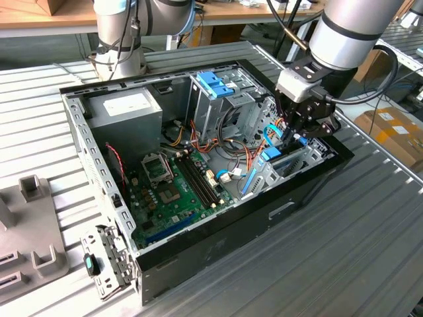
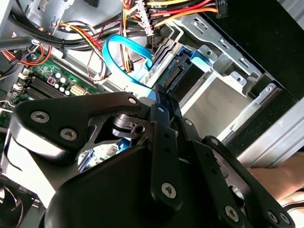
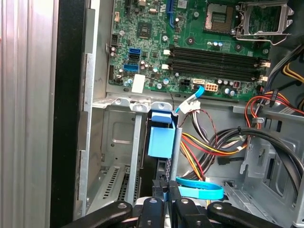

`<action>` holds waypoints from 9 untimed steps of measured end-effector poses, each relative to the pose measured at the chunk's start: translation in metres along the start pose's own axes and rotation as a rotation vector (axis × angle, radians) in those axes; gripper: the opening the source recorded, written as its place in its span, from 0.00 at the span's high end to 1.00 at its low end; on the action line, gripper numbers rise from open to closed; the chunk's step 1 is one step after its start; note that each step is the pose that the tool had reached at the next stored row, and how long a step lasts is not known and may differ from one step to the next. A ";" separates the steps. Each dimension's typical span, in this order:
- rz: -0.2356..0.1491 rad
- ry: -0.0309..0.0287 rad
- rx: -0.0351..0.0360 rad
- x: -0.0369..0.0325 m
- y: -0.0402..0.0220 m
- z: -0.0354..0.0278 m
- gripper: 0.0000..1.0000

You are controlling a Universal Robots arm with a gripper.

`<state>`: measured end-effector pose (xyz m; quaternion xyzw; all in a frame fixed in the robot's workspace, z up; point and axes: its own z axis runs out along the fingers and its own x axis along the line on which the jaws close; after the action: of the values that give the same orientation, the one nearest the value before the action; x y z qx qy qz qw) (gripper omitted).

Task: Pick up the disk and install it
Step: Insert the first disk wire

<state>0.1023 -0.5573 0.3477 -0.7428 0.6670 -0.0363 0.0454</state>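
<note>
Blue-railed disk (image 3: 160, 142) on edge, partway down in the grey metal bay (image 3: 118, 137) at the case (image 1: 218, 244) corner, exterior view's right. End effector (image 3: 165, 197) pressed together on disk's dark edge nearest the arm, thin pinch, by the look of both wrist views. Risks as judged from here:

Could cock sideways if pushed off-axis, then bind on the bay guides and jam w/o seating. Cause: narrow grip on one edge, little hold vs twist.

Could slip in the grip under push force, given hard smooth casing; would drop skew into bay.

Could snag the light-blue cable (image 3: 199, 192), looped just beside the end effector, or trap it betw. disk and bay wall on any sideways drift.

Could drag the red/yellow/orange wire bundle (image 3: 213, 147), near on the motherboard (image 3: 190, 42) side, and strain a connector.

Sits close to the bay's sheet-metal lip w/ its linkage; small offset = scrape or hard stop vs metal.

Can't tell depth of seating; bay floor hidden behind disk
</note>
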 end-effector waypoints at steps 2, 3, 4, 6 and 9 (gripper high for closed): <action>0.000 -0.0001 0.0000 0.0000 0.0001 0.0010 0.84; 0.000 0.0001 -0.0001 0.0000 0.0001 0.0013 0.84; 0.000 -0.0001 0.0000 0.0000 0.0002 0.0020 0.84; 0.000 0.0000 0.0000 0.0000 0.0003 0.0024 0.84; 0.000 -0.0008 0.0002 0.0000 0.0004 0.0036 0.84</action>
<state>0.1023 -0.5572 0.3441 -0.7428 0.6670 -0.0360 0.0457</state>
